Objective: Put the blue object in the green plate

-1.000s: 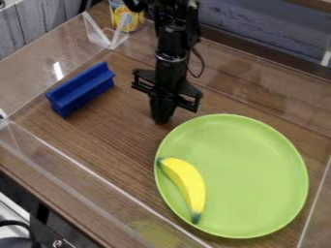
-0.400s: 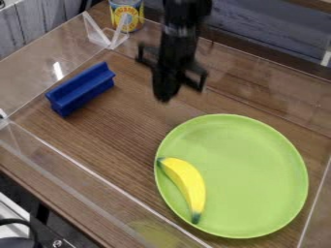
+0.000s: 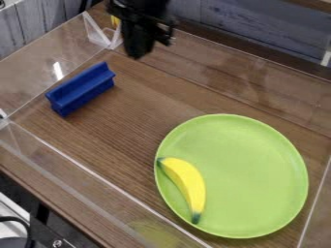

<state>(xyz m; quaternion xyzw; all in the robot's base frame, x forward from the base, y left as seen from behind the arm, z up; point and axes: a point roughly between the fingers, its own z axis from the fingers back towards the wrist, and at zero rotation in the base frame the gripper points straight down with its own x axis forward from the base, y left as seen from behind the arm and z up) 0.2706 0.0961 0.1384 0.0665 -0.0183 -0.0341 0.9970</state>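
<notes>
Hovering gripper [image 3: 138,48], blue object [image 3: 80,88] apart, green plate [image 3: 253,155]

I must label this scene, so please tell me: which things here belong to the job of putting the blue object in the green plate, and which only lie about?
Belong to the job:
- blue block, on the table, left
- green plate, lower right
- gripper, raised at the top, holding nothing

Only lying about:
- banana, on the plate's left part
- yellow container, far back

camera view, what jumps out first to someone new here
The large round lime-green plate at lower right grabs the eye, with a yellow banana lying on its left edge. A royal-blue ridged rectangular block sits apart at left on the brown wooden table, and the black gripper hangs at top.
</notes>
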